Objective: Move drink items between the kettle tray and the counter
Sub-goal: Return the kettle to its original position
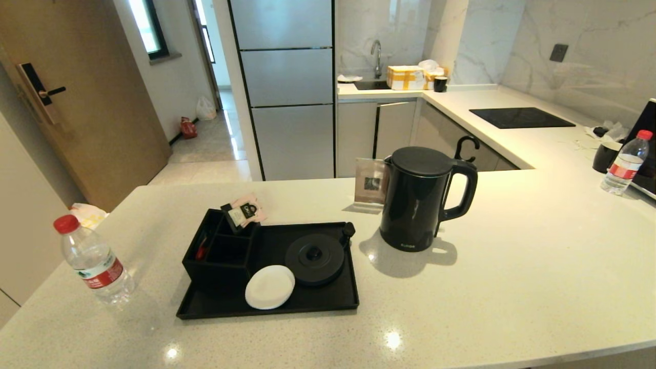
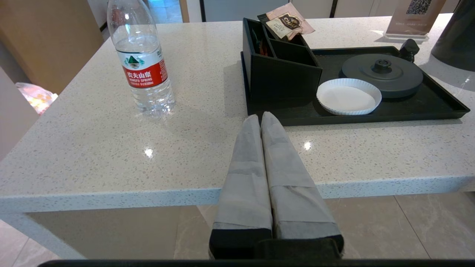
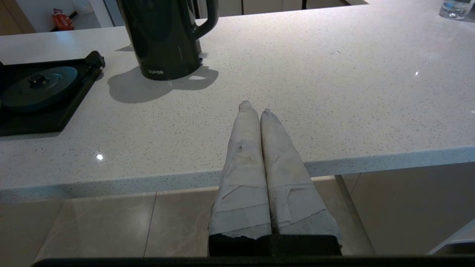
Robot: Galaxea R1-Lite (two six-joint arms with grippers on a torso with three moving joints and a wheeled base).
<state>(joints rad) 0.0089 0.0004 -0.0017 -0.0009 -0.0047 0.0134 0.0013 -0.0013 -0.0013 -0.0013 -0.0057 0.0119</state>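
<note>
Stone counter (image 1: 512,266): pale, speckled, L-shaped; carries every item listed here.

Kettle tray (image 1: 266,306): black, low-rimmed. Holds a compartmented box (image 1: 218,251) with tea sachets (image 1: 245,211), a round kettle base (image 1: 314,259) standing bare, and a white coaster (image 1: 269,287).

Electric kettle (image 1: 420,197): black, upright on the counter just beside the tray's right edge, off its base.

Water bottle (image 1: 92,259): clear, red cap, upright on the counter, well to the left of the tray.

Second bottle (image 1: 624,163): far right of the counter.

Left gripper (image 2: 260,118): fingers pressed together, empty, low before the counter's front edge.

Right gripper (image 3: 254,108): likewise clenched and empty, before the edge.

Progress, judged: no transfer begun; both drink items sit off the tray, everything remains.
</note>
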